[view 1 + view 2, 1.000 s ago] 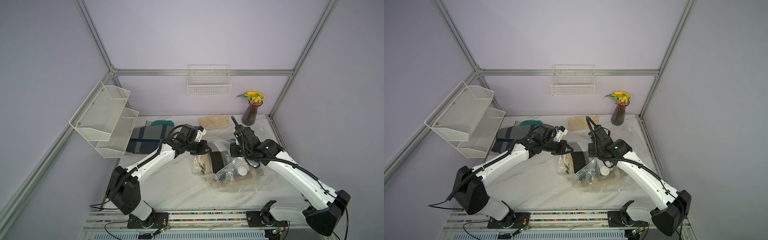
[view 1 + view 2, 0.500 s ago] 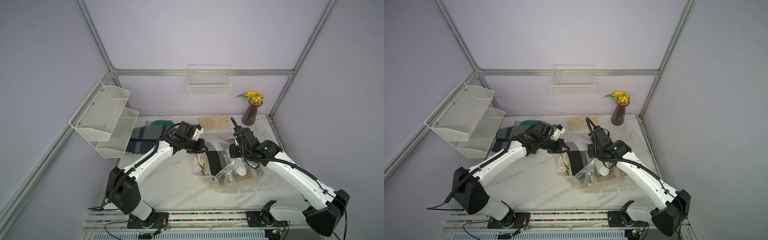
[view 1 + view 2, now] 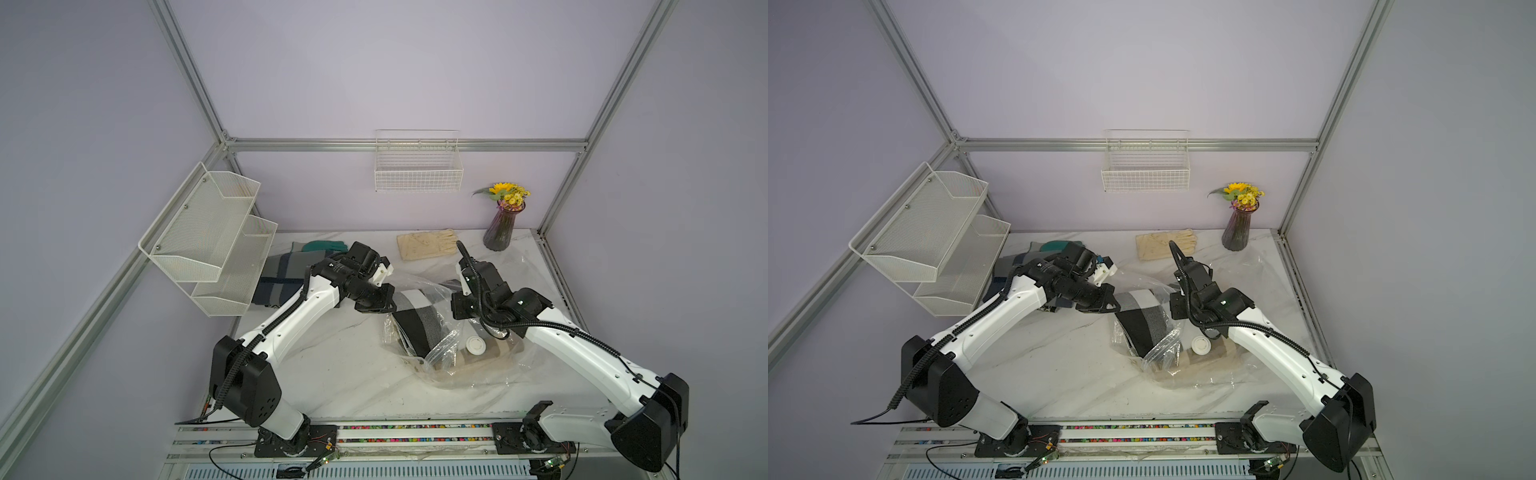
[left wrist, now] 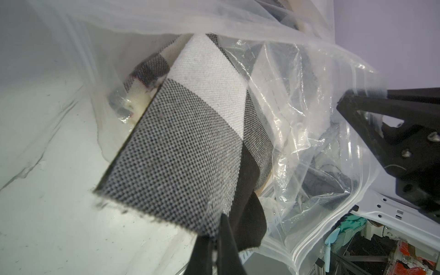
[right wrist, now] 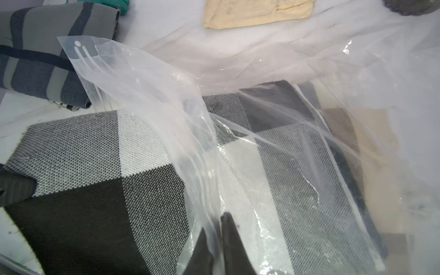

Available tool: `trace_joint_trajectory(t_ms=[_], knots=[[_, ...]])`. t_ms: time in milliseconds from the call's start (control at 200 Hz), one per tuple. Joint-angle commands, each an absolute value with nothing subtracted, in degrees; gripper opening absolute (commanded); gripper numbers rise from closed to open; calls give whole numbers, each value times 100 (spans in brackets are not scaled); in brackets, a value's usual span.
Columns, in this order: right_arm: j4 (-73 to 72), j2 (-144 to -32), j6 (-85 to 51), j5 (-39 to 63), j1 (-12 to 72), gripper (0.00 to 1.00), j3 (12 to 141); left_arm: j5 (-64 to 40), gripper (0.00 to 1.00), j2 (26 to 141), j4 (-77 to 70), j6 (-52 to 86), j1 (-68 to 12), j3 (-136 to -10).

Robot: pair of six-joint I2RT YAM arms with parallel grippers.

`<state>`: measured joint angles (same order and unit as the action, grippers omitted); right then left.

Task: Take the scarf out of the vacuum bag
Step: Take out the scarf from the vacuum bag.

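A black, grey and white checked scarf (image 3: pixel 415 322) (image 3: pixel 1138 316) sticks partly out of the mouth of the crinkly clear vacuum bag (image 3: pixel 478 374), whose white valve cap (image 3: pixel 475 345) faces up. My left gripper (image 3: pixel 388 301) (image 4: pixel 216 228) is shut on the scarf's (image 4: pixel 185 133) free edge, just left of the bag. My right gripper (image 3: pixel 457 305) (image 5: pixel 217 223) is shut on the upper film of the bag's (image 5: pixel 152 95) mouth, held up above the scarf (image 5: pixel 90 166). The scarf's far end lies inside the bag under the plastic.
A beige cloth (image 3: pixel 478 361) also lies inside the bag. A folded striped grey cloth (image 3: pixel 282 278) and a teal glove (image 3: pixel 324 246) lie at the back left, under a white mesh shelf (image 3: pixel 216 245). Cream gloves (image 3: pixel 428 244) and a flower vase (image 3: pixel 503 224) stand at the back.
My left gripper has drawn a little to the left with the scarf's edge, and more of the scarf lies outside the bag. The right arm has moved a little to the left and down.
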<state>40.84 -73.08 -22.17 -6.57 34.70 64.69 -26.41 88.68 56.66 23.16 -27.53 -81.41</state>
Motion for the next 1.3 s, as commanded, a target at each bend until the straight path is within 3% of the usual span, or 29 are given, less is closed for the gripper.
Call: trace_joint_trajectory(t_ms=[0,285,340,430,545,640,795,1295], knots=[[3466,-7439,-2339,-501,3437,11,6279,-2513,0,8833,6219,1832,-2455,-8498],[2945,-7602,-2337,-221,3434,13,6128,-2219,0,8962,6756,1509,-2229,-8867],[2865,-7579,-2277,-46,3437,27,6095,-2252,0,9004,6728,1527,-2216,-8885],[2807,-7388,-2219,114,3437,70,6003,-2210,0,9066,6629,1572,-2211,-8912],[3061,-7025,-2415,-236,3429,94,5912,-2206,0,9156,6537,1599,-2171,-8994],[3539,-6881,-2703,-626,3325,97,5941,-2215,0,9243,6555,1563,-2112,-9145],[3783,-6541,-3318,-454,2792,97,5743,-2181,0,9347,6615,1521,-2039,-9470],[3681,-6726,-4731,1351,959,97,5048,-2327,0,9648,6915,1380,-1927,-10207]])
